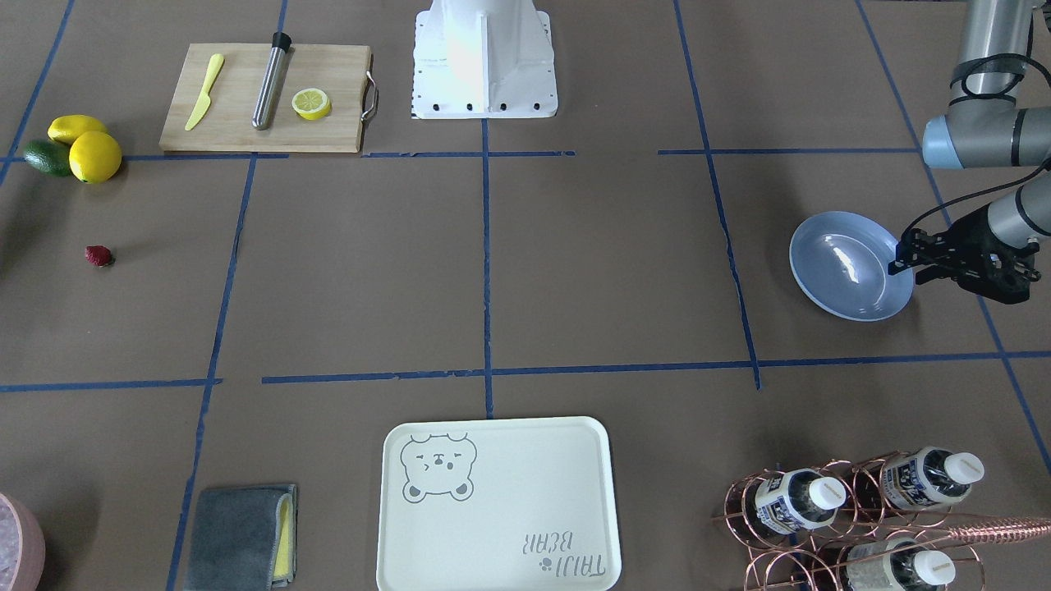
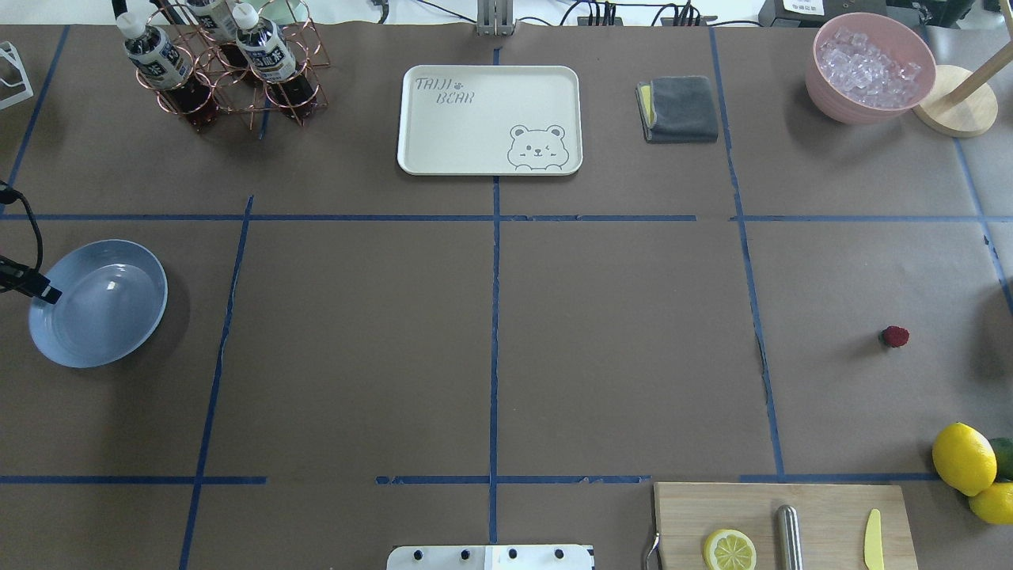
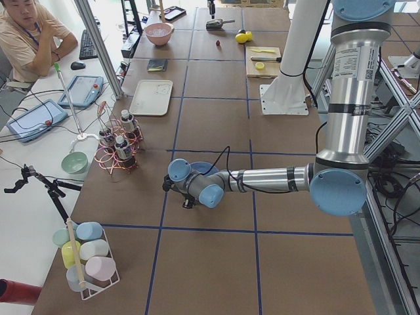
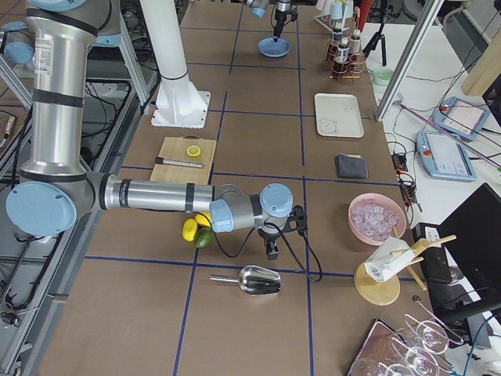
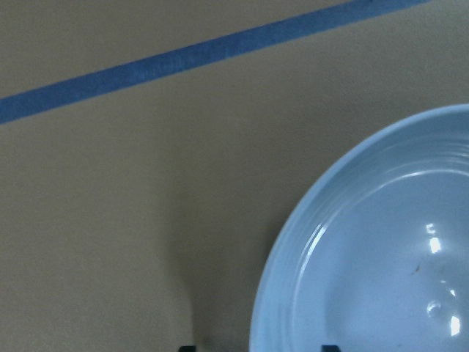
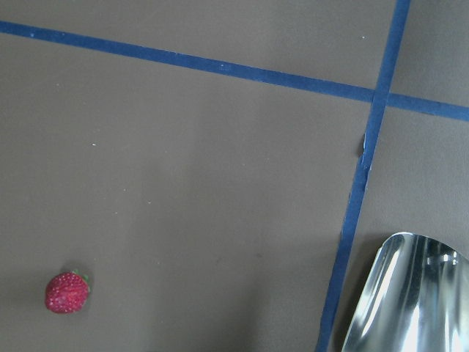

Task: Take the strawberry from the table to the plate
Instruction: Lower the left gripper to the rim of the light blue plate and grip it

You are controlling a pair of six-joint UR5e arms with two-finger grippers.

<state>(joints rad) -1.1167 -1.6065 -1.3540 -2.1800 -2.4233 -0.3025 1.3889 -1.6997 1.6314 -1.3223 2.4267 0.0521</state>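
Strawberry [image 1: 98, 256] lies on table [image 1: 575, 263] at frame's left, plate [image 1: 846, 271] far right. Left gripper [image 1: 900, 256] straddles plate rim, jaws apart, gripping nothing, likely to bring it closer. Right gripper [image 4: 272, 252]: open and empty above the table.

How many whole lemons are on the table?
2. One lemon and the other lemon lie clustered with the avocado, off the cutting board's end. The lemon half on the board is not counted.
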